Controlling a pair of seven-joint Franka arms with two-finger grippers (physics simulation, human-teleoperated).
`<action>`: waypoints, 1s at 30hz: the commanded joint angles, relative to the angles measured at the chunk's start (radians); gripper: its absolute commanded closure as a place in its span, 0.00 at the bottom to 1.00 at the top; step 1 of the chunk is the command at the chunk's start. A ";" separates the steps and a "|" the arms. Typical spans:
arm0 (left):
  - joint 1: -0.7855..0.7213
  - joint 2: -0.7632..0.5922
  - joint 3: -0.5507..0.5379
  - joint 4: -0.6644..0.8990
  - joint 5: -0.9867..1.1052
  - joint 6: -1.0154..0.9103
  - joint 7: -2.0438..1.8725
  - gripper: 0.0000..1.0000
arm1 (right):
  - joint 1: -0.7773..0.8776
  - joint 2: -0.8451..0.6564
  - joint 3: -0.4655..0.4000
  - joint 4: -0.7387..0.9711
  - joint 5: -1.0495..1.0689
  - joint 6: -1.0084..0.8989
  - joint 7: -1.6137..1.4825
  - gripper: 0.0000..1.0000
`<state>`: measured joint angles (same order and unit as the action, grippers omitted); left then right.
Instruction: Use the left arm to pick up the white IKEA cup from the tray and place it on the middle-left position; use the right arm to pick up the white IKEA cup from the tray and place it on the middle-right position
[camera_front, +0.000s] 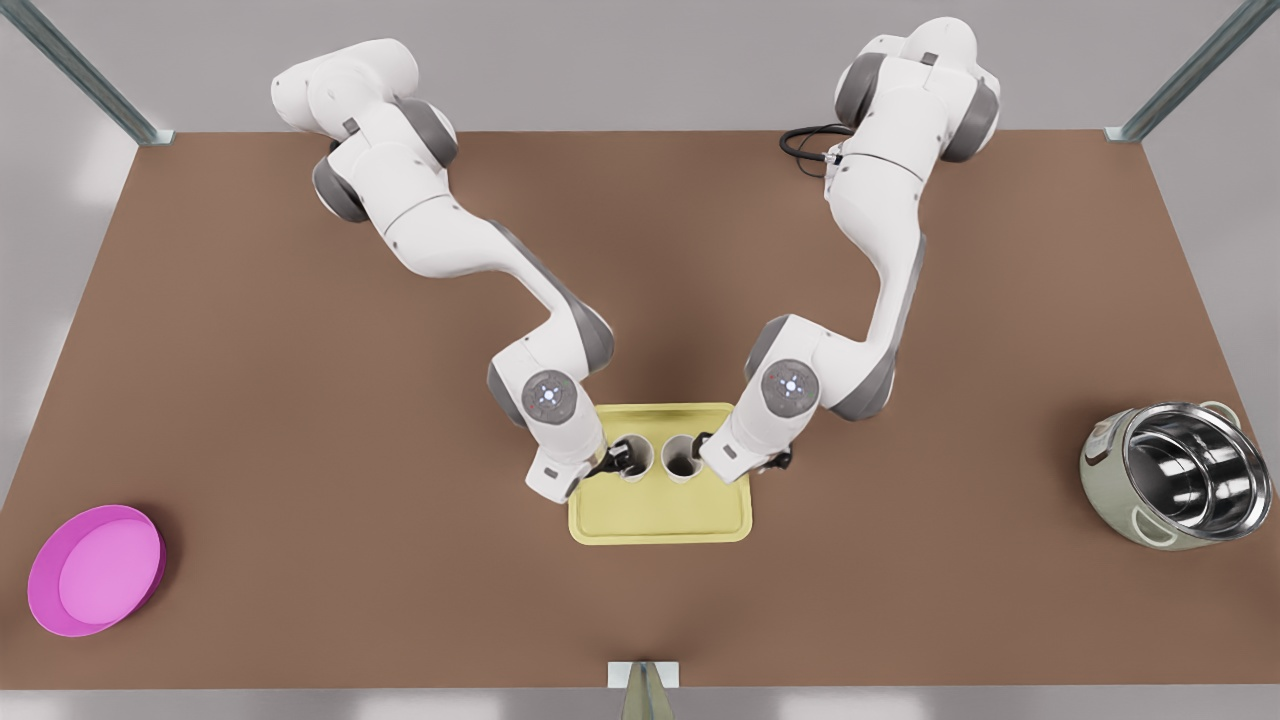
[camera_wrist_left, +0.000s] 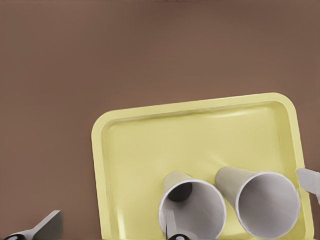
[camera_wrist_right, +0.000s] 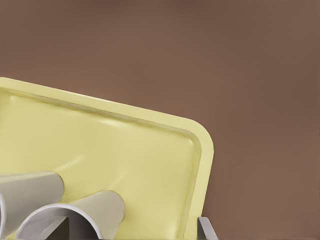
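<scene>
a yellow tray (camera_front: 660, 515) is set low in the middle of the front view on the brown table (camera_front: 300, 400). two white cups stand upright on it, side by side. the left cup (camera_front: 634, 458) is straddled at its rim by the left claw (camera_front: 612, 462), one finger (camera_wrist_left: 176, 237) inside, one finger (camera_wrist_left: 45, 227) outside, spread apart. the right cup (camera_front: 682, 457) is straddled likewise by the right claw (camera_front: 703, 455), spread apart. a pink dish (camera_front: 95, 568) lies at lower left, a steel pot (camera_front: 1178, 487) at right.
</scene>
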<state>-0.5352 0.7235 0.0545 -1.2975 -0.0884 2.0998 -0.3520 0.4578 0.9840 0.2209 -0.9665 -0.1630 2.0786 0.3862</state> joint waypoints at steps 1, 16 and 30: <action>-0.002 0.001 0.002 0.000 0.009 0.031 -0.062 0.00 | 0.001 0.007 0.000 0.000 -0.012 -0.005 -0.001 0.04; -0.020 0.043 -0.004 -0.026 -0.008 0.032 -0.070 0.00 | 0.005 0.036 0.038 -0.003 -0.007 -0.003 0.007 0.07; -0.042 0.060 -0.004 -0.062 -0.010 0.043 -0.107 0.00 | -0.002 0.067 0.071 0.002 0.033 -0.078 0.008 0.90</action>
<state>-0.5752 0.7873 0.0503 -1.3588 -0.0972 2.1378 -0.4177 0.4560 1.0524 0.2901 -0.9655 -0.1238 2.0456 0.3787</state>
